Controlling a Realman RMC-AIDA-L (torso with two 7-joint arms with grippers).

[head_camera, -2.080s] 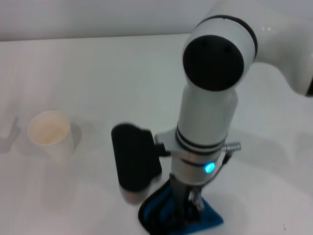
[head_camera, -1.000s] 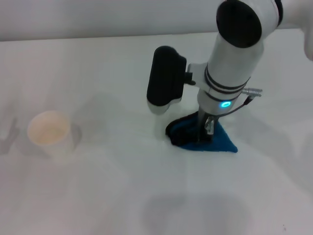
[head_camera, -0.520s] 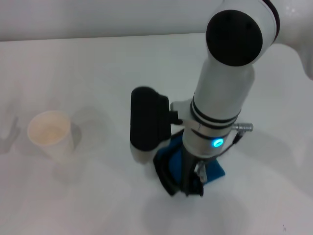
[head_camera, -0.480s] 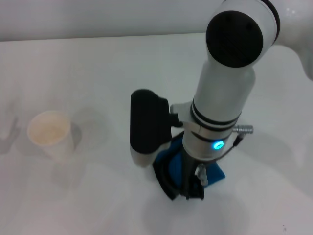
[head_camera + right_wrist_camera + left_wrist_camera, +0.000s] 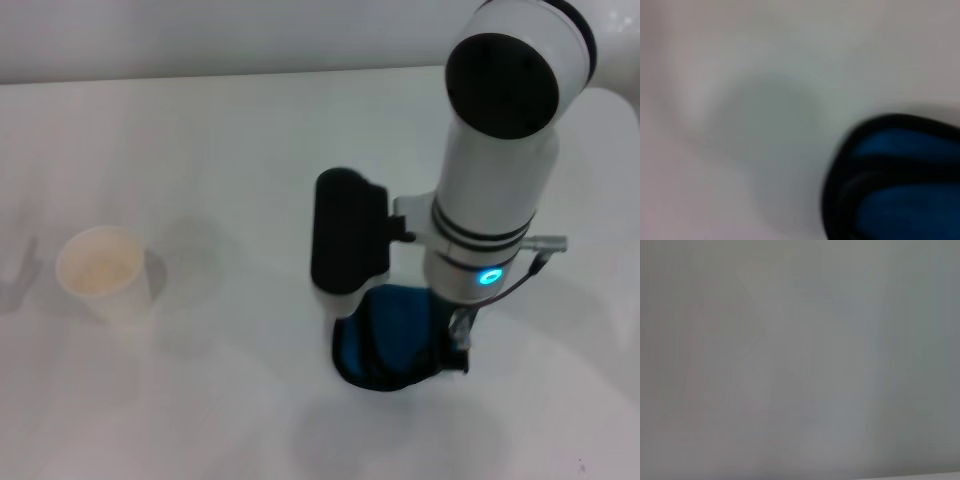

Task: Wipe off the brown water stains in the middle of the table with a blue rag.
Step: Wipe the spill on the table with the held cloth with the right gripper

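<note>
Head view, left to right. A paper cup [image 5: 102, 275] stands upright at the left of the table [image 5: 220, 130], pale beige inside, well apart from everything else. The table around it is plain white; no brown stains can be made out anywhere on it in this view. Right of centre, the right arm [image 5: 497, 170] reaches down steeply from the upper right, a black camera block [image 5: 346, 232] on its wrist and a blue light on the wrist ring. Directly below lies the rag [image 5: 392, 338], blue with a dark edge, bunched and pressed onto the table near the middle, slightly toward the robot. The right gripper [image 5: 455, 345] meets the rag at its right side; the fingers clamp the cloth.

Left wrist view. Only a featureless pale grey surface fills the picture. Neither the left gripper nor any object shows here, and the left arm does not appear in the head view either.

Right wrist view. The rag [image 5: 900, 190] appears close up at one corner, its black edging curving round blue folds, lying on the white table [image 5: 740, 75]. This view shows the folds, as the head view does; no fingers show.
</note>
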